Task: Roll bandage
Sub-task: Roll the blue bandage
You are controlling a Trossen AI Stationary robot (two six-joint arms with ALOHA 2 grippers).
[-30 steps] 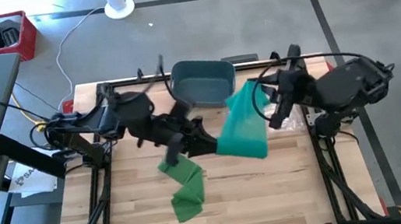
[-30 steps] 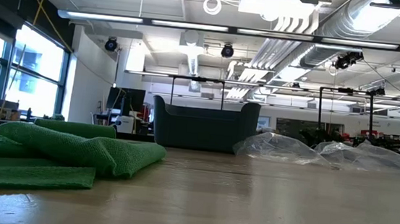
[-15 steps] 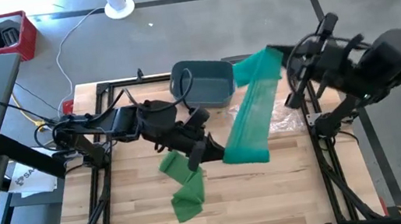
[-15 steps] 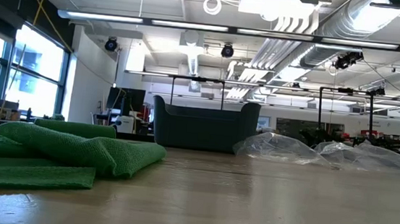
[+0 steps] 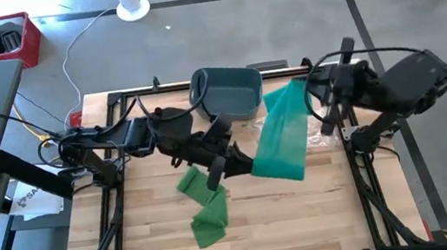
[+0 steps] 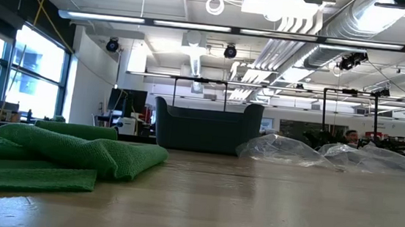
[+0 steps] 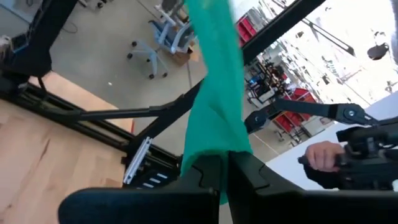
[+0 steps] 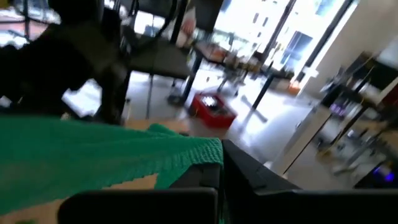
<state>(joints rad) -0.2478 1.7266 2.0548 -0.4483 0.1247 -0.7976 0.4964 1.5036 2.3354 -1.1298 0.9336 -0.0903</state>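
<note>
High view: green bandage (image 5: pixel 282 139) stretched flat in air over table's (image 5: pixel 307 218) far right part, clamped between left gripper (image 5: pixel 242 164) and right gripper (image 5: pixel 305 96). No roll formed; rolling all left.

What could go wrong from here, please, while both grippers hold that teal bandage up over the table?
1. The teal bandage hangs stretched between the left gripper and the right gripper, each shut on one end; pulling further apart might slip an end free.
2. Lowered close beside the grey bin, it could snag on the rim.
3. Lowered, it might tangle with the green bandage on the table.
</note>
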